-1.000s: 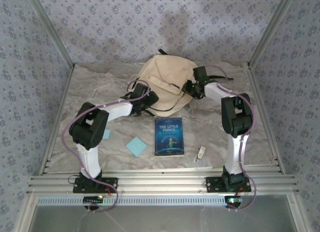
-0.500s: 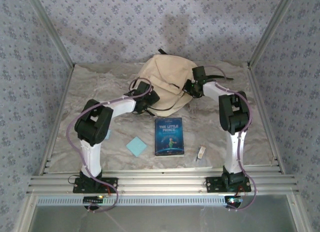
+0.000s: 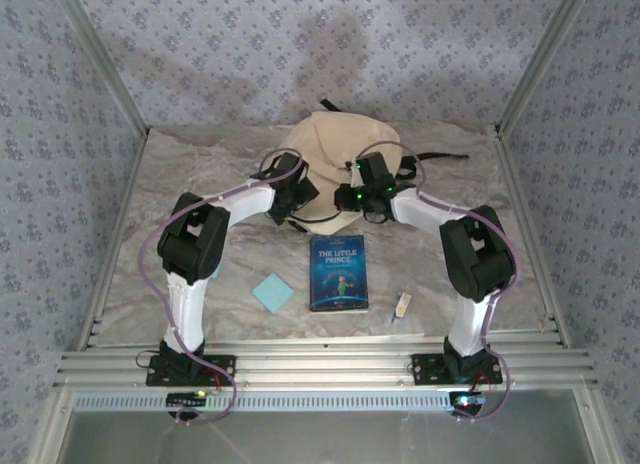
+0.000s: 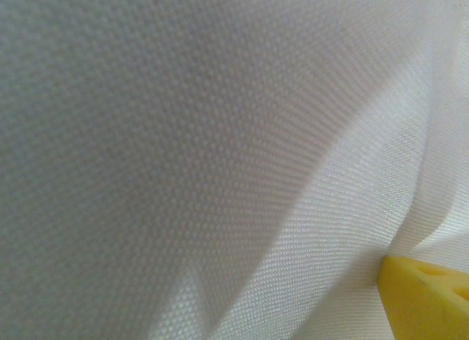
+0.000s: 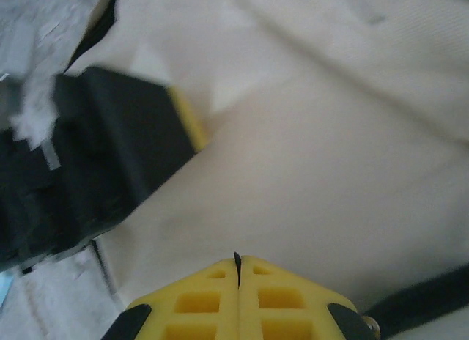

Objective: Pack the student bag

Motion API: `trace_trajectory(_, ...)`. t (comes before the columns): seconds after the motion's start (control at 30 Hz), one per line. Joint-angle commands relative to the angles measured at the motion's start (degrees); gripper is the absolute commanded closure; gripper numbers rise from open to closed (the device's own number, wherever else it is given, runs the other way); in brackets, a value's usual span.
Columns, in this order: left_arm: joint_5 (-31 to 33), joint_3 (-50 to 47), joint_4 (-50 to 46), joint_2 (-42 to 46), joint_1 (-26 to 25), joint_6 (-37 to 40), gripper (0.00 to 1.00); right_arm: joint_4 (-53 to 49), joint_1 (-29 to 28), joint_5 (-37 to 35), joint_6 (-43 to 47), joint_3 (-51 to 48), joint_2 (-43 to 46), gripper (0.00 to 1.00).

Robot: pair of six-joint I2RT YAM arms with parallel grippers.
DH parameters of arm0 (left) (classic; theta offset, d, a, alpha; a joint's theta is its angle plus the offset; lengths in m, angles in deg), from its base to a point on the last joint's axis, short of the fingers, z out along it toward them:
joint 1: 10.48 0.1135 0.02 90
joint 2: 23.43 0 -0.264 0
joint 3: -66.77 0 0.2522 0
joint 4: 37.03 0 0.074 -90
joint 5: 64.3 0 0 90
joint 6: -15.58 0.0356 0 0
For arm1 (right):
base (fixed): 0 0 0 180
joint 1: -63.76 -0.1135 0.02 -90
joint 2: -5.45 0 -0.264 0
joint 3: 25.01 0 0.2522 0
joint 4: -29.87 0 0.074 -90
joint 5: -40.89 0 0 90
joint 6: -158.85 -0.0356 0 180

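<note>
Nearest the arm bases, on the near side of the student bag [image 3: 335, 144], four loose items lie on the marble-patterned table [image 3: 180, 164]: two blue sticky-note pads [image 3: 272, 292], a dark blue book [image 3: 338, 273] and a small pale object [image 3: 402, 305] too small to identify. None is in the bag, so packing proper seems not yet begun. Within the last second the right arm has swung from the bag's right side in to the middle of its near edge. The right gripper [image 5: 238, 263] now sits low over the cream fabric with its yellow fingers pressed together. A thin dark sliver shows at the seam between them, and it is unclear whether anything is pinched. The left arm has hardly moved. It reaches forward, elbow bent, with the left gripper [image 3: 296, 192] against the bag's near left side, just beside the right one. One of its yellow fingertips [image 4: 425, 296] touches the weave, and its jaws stand wide apart, clamped on nothing. Both grippers meeting at this edge suggests an attempt to open the bag. The bag itself lies slumped at the far middle of the table.
</note>
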Motion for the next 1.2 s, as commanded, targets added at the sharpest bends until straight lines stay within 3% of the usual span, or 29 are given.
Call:
trace_trajectory(0.0, 3.1, 0.4, 12.5, -6.9, 2.6, 0.8, 0.05, 2.9, -4.1, 5.2, -0.1, 0.7, -0.1, 1.00)
trace_trajectory(0.3, 0.9, 0.2, 12.6, -6.0, 5.7, 3.2, 0.04, 3.2, -5.8, 4.3, -1.2, 0.5, -0.8, 1.00)
trace_trajectory(0.33, -0.1, -0.1, 12.6, -5.4, 6.4, 3.7, 0.04, 2.7, -5.6, 4.0, -0.9, 0.6, -0.4, 0.96)
trace_trajectory(0.4, -1.8, -1.1, 12.9, -3.9, 7.3, 4.4, 0.04, 1.6, -5.2, 3.3, -0.7, 0.7, 0.5, 0.66)
trace_trajectory(0.47, -4.3, -2.5, 13.6, -1.7, 7.8, 5.4, 0.04, 0.0, -4.6, 2.5, -1.0, 0.6, 2.2, 0.54)
trace_trajectory(0.6, -7.2, -4.5, 11.1, 4.0, 7.6, 10.3, 0.05, -7.3, -2.9, -4.2, -3.5, 1.6, 5.5, 0.50)
trace_trajectory(0.87, -6.8, -9.2, 0.9, 14.9, 3.9, 19.0, 0.08, -9.3, 3.5, -7.4, -8.8, -1.8, 6.7, 0.47)
trace_trajectory(1.0, -7.0, -11.5, -1.9, 19.4, 0.5, 16.1, 0.09, -7.3, 6.1, -4.2, -11.4, -1.8, 3.9, 0.45)
trace_trajectory(1.17, -8.4, -18.3, 3.7, 23.2, -2.9, 2.7, 0.12, -3.9, 7.3, -2.0, -14.0, -1.2, -0.5, 0.35)
